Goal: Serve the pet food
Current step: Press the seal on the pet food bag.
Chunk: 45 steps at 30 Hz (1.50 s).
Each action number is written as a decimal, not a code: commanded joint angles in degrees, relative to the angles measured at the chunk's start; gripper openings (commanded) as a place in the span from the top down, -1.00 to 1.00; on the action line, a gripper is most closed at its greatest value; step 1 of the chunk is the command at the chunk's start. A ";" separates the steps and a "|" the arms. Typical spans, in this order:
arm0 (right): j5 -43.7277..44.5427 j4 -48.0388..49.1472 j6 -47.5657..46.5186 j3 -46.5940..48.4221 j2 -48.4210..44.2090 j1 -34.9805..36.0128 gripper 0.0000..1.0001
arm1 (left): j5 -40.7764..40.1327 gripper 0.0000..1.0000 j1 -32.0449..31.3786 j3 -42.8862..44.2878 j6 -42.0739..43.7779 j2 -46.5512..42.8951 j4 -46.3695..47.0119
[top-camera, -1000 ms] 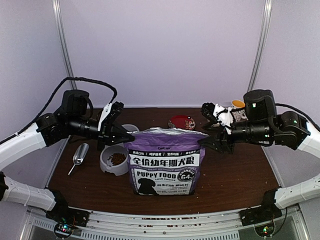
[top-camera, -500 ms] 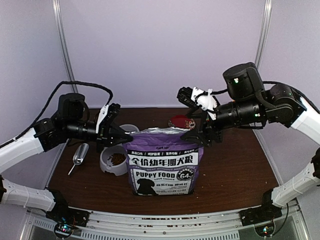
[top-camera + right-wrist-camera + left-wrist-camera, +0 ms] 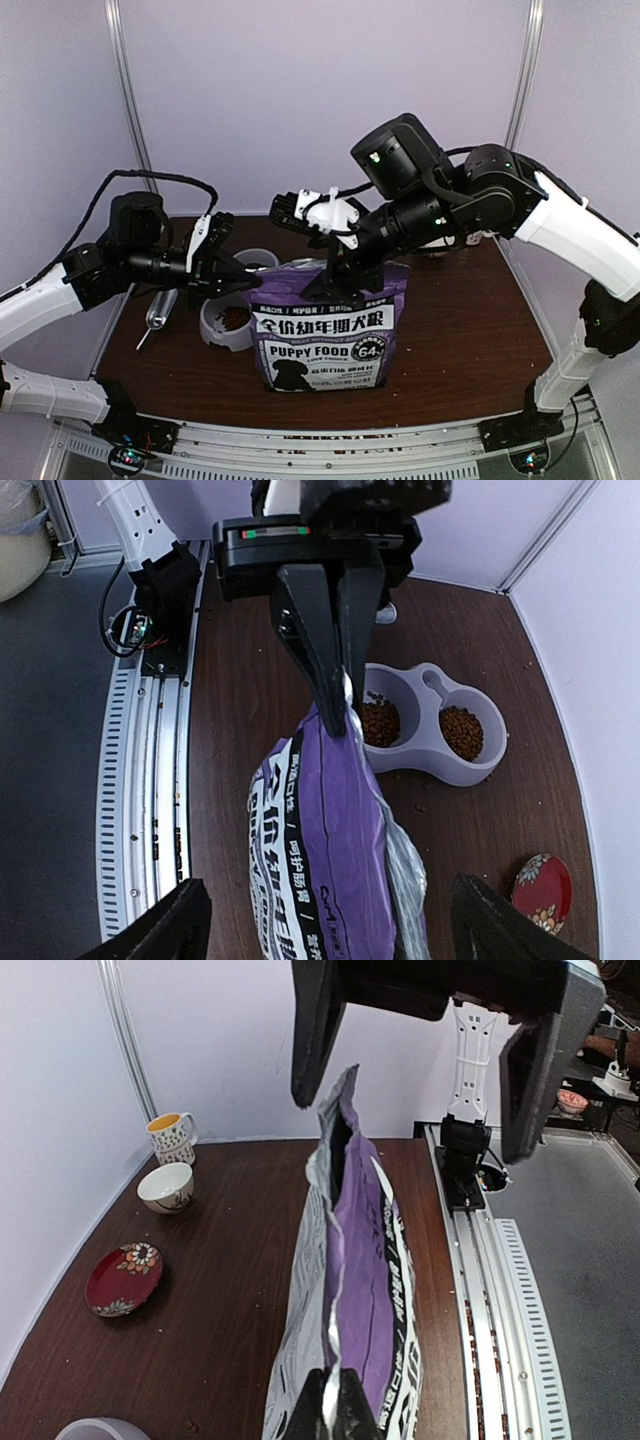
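The pet food [image 3: 380, 723] lies as brown kibble in both cups of a grey double bowl [image 3: 425, 690], left of the bag in the top view [image 3: 236, 317]. A purple printed bag [image 3: 325, 335] stands upright mid-table, its top slightly parted. My left gripper [image 3: 258, 282] is shut on the bag's top left corner, which the left wrist view shows pinched between the fingertips [image 3: 335, 1410]. My right gripper [image 3: 300, 250] hangs open above the bag's top edge, its fingers [image 3: 150, 930] straddling the bag [image 3: 330, 850] without touching it.
A metal scoop [image 3: 158, 310] lies left of the bowl. A red plate [image 3: 123, 1278], a white cup [image 3: 166, 1186] and a patterned mug [image 3: 170, 1132] stand along the back right. Loose kibble dots the wood near the bowl. The rail [image 3: 140, 780] runs along the near edge.
My right arm has swung left from the bag's right end to above its top, and its jaws have opened wider. The left gripper keeps its hold on the corner.
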 commanded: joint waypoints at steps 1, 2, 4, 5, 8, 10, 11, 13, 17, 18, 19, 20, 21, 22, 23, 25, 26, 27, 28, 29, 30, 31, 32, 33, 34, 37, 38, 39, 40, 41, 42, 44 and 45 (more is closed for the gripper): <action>-2.04 -2.88 -1.39 6.21 4.09 1.50 -0.70 | 0.07 1.00 -0.19 -0.26 0.20 -1.55 3.93; -2.40 -3.28 -1.39 6.66 5.06 1.74 -0.70 | 0.11 1.00 -0.25 -0.26 0.20 -1.59 3.93; -3.10 -3.80 -1.66 9.25 6.57 2.17 -0.70 | 0.09 1.00 -0.23 -0.36 0.13 -1.76 3.93; -3.35 -3.97 -1.77 10.00 7.20 2.47 -0.70 | 0.04 1.00 -0.31 -0.50 0.16 -1.92 3.93; -4.04 -4.27 -1.80 11.32 8.78 2.85 -0.69 | -0.09 1.00 -0.28 -0.80 0.19 -2.20 4.01; -4.41 -4.42 -1.80 11.98 9.54 2.97 -0.67 | -0.11 1.00 -0.28 -1.02 0.19 -2.30 4.22; -4.52 -4.47 -1.83 12.12 9.72 2.98 -0.66 | -0.09 1.00 -0.28 -1.05 0.20 -2.37 4.34; -4.54 -4.39 -1.91 12.24 10.15 3.10 -0.65 | -0.13 1.00 -0.29 -1.05 0.16 -2.30 4.37; -4.30 -4.46 -2.06 12.47 10.92 3.31 -0.63 | 0.04 1.00 -0.36 -1.21 0.27 -2.38 4.37; -4.16 -4.49 -2.14 12.57 11.18 3.37 -0.63 | 0.13 1.00 -0.36 -1.27 0.32 -2.45 4.37; -4.05 -4.54 -2.21 12.59 11.36 3.41 -0.62 | 0.17 1.00 -0.36 -1.35 0.36 -2.51 4.37; -3.94 -4.60 -2.26 12.66 11.54 3.41 -0.61 | 0.17 1.00 -0.36 -1.39 0.35 -2.56 4.45; -3.80 -4.60 -2.30 12.73 11.68 3.47 -0.60 | 0.24 1.00 -0.36 -1.47 0.39 -2.60 4.50; -3.75 -4.61 -2.33 12.81 11.86 3.49 -0.59 | 0.30 1.00 -0.43 -1.53 0.42 -2.71 4.58; -3.75 -4.88 -2.33 12.92 12.14 3.50 -0.58 | 0.35 1.00 -0.45 -1.66 0.46 -2.76 4.69; -3.67 -5.20 -2.32 13.39 12.65 3.58 -0.55 | 0.35 1.00 -0.45 -1.73 0.46 -2.90 4.72; -3.71 -5.47 -2.32 13.65 12.88 3.59 -0.53 | 0.29 1.00 -0.50 -1.75 0.54 -2.96 4.72; -3.74 -5.80 -2.26 13.84 13.14 3.65 -0.51 | 0.22 1.00 -0.50 -1.82 0.55 -3.00 4.72; -3.82 -6.00 -2.17 13.97 13.26 3.67 -0.49 | 0.10 1.00 -0.49 -1.84 0.55 -3.08 4.72; -3.90 -6.17 -2.11 14.07 13.37 3.72 -0.47 | 0.01 1.00 -0.53 -1.91 0.58 -3.15 4.72; -3.99 -6.23 -2.00 14.04 13.40 3.76 -0.43 | -0.08 1.00 -0.55 -1.93 0.62 -3.22 4.72; -4.13 -6.38 -1.86 14.02 13.40 3.81 -0.41 | -0.09 1.00 -0.54 -1.93 0.61 -3.26 4.72; -4.31 -6.48 -1.80 14.01 13.43 3.82 -0.38 | -0.09 1.00 -0.54 -1.93 0.63 -3.31 4.72; -4.24 -6.62 -1.73 13.96 13.41 3.97 -0.34 | -0.13 1.00 -0.54 -2.01 0.64 -3.33 4.72; -4.20 -6.74 -1.71 13.88 13.34 4.00 -0.30 | -0.14 1.00 -0.54 -1.98 0.64 -3.35 4.72; -4.02 -7.13 -1.55 13.49 13.18 4.24 -0.24 | -0.18 1.00 -0.54 -1.93 0.58 -3.35 4.72; -4.08 -7.31 -1.49 13.15 13.02 4.28 -0.15 | -0.06 1.00 -0.54 -1.93 0.70 -3.35 4.76; -4.28 -7.31 -1.39 12.91 12.95 4.37 -0.01 | -0.08 1.00 -0.54 -2.01 0.70 -3.40 4.80; -4.35 -7.43 -1.22 12.68 12.77 4.31 0.16 | -0.04 1.00 -0.58 -2.01 0.69 -3.44 4.80; -4.43 -7.39 -1.02 12.42 12.70 4.37 0.27 | -0.08 1.00 -0.55 -2.08 0.72 -3.44 4.87; -4.49 -7.48 -0.87 12.23 12.62 4.33 0.38 | -0.09 1.00 -0.54 -2.17 0.72 -3.52 4.93; -4.54 -7.53 -0.79 12.07 12.39 4.38 0.56 | -0.02 1.00 -0.56 -2.24 0.71 -3.61 5.06; -4.46 -7.37 -0.75 12.07 12.35 4.38 0.57 | 0.04 1.00 -0.54 -2.27 0.80 -3.57 5.13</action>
